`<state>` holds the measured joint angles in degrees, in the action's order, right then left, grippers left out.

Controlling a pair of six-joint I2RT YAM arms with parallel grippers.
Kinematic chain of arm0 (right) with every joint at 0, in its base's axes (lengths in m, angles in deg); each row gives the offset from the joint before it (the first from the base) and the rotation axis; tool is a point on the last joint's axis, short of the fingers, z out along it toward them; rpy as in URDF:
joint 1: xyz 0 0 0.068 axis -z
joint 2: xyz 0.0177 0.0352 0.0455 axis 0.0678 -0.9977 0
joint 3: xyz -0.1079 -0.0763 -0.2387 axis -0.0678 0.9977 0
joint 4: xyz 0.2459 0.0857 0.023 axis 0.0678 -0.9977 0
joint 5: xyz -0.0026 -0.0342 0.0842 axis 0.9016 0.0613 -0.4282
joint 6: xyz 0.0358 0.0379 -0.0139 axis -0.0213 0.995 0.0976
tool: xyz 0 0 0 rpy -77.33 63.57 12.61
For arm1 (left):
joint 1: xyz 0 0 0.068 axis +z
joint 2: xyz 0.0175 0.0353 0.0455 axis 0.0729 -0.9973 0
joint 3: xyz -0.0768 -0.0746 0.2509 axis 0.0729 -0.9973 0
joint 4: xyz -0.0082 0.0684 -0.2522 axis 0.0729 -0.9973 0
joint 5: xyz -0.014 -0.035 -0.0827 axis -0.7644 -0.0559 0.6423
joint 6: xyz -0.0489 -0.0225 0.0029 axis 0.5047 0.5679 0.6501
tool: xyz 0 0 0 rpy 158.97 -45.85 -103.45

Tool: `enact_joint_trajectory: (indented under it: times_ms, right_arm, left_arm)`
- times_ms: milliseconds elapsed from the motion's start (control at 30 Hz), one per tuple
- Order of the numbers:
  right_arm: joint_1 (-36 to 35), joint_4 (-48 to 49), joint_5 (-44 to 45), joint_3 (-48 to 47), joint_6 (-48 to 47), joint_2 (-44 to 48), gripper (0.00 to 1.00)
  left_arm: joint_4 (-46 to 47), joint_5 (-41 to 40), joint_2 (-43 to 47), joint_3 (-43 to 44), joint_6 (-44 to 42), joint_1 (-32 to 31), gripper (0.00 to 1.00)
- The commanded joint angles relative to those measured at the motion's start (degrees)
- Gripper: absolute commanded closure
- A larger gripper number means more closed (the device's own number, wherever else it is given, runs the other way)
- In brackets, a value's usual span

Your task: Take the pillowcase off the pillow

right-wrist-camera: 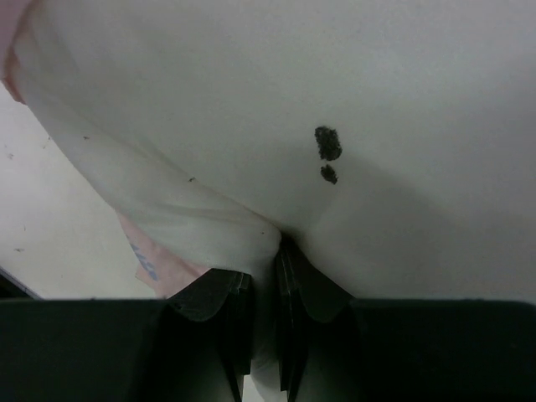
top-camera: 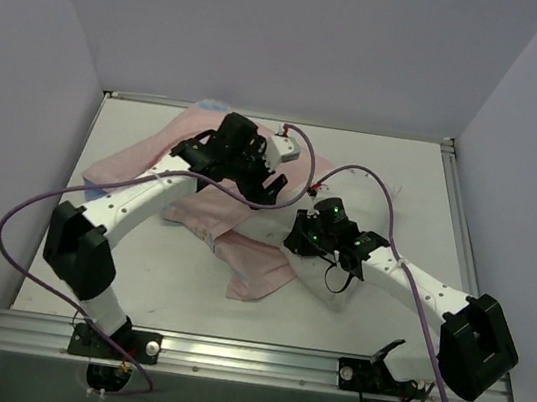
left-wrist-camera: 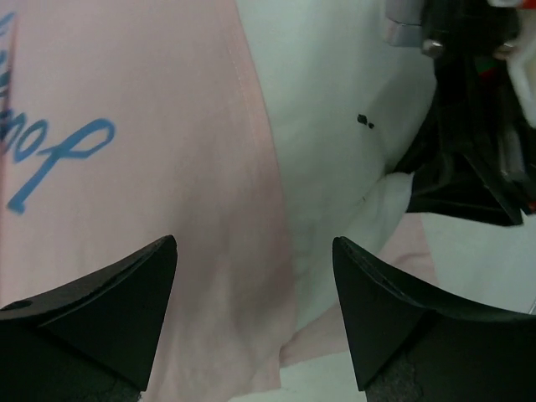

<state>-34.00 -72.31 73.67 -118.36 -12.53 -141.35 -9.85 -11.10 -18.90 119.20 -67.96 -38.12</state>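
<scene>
Observation 1. The thin fabric pillowcase [top-camera: 215, 218], pale pink side showing, lies crumpled across the left and middle of the white desk [top-camera: 136, 272]. A small patch of blue shows at its far edge. One loose corner is spread flat toward the near side.

Observation 2. The plump plain white stuffed pillow [top-camera: 365, 200] lies to the right of centre, touching the pink fabric. From the overhead view I cannot tell how much of the pillow is inside the cover.

Observation 3. The left gripper [top-camera: 266, 183] hangs over the line where the two meet. In the left wrist view its jaws are spread wide and hold nothing. The left gripper [left-wrist-camera: 255, 285] has the pillowcase [left-wrist-camera: 126, 209] under the left finger and most of the gap, and the pillow [left-wrist-camera: 327, 126] toward the right finger. Blue handwritten-style lettering [left-wrist-camera: 59, 159] is printed on the pink cloth. Whether the fingers touch the cloth cannot be determined.

Observation 4. The right gripper [top-camera: 301, 241] is at the pillow's near-left part. In the right wrist view the right gripper [right-wrist-camera: 266, 260] has its jaws clenched on a pinched fold of the pillow [right-wrist-camera: 377, 100]. The white fabric puckers at the fingertips.

Observation 5. Two small black marks [right-wrist-camera: 327, 142] sit on the white fabric just beyond the pinch. They also appear in the left wrist view [left-wrist-camera: 364, 121]. A strip of pink cover [right-wrist-camera: 159, 260] shows below the pillow's edge there.
</scene>
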Motion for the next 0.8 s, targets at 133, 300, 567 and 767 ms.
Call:
enact_joint_trajectory:
  times_ms: [133, 300, 567, 767]
  right_arm:
    - [-0.26, -3.23, -2.17, 4.10, 4.21, 2.57, 1.00]
    - [-0.17, -5.43, -0.77, 4.28, 3.78, 3.98, 1.00]
    - [-0.17, -6.22, -2.17, 6.56, 4.04, 3.62, 1.00]
    - [-0.17, -5.70, -4.45, 10.68, 5.70, 5.47, 1.00]
  left_arm:
    - [5.54, -9.63, -11.75, 9.95, 1.44, -3.33, 0.30]
    - [6.41, -13.32, -14.40, 11.63, 2.40, -3.16, 0.67]
    - [8.51, -24.37, -18.88, 15.85, 0.58, -1.14, 0.98]
    - [7.04, -33.36, -25.20, 25.85, 2.76, 9.48, 0.98]
